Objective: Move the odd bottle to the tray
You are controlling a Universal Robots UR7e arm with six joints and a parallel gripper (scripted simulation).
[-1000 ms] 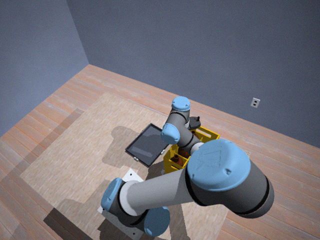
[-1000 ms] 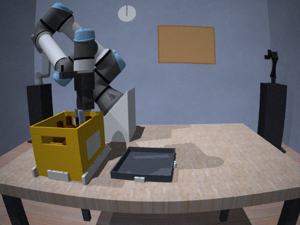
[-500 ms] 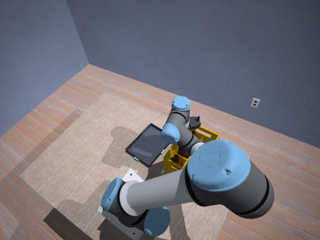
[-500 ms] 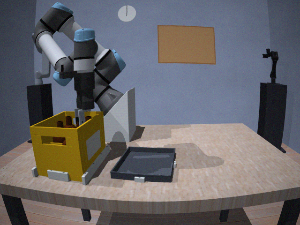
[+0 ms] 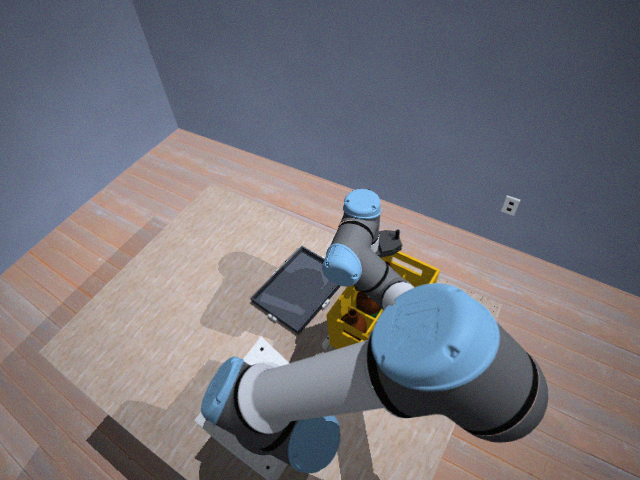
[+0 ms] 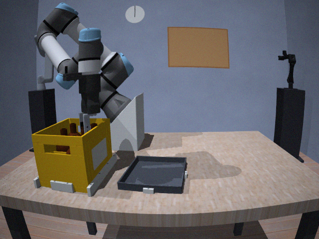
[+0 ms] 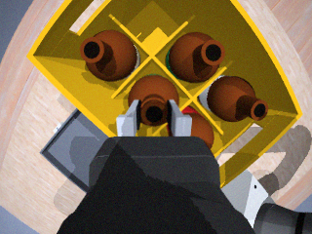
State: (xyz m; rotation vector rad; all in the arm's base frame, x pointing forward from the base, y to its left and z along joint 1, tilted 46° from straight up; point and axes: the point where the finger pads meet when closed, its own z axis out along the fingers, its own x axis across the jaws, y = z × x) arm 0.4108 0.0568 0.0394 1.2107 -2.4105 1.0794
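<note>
Wrist view: hand point(image 6: 84, 122) point(image 7: 153, 109) half open, gripping brown bottle's neck point(image 7: 154, 111).

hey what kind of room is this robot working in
Probably a robotics lab or test room: a robot arm is mounted at a wooden table, dark pedestals carry other devices, and a corkboard hangs on the wall.
</note>
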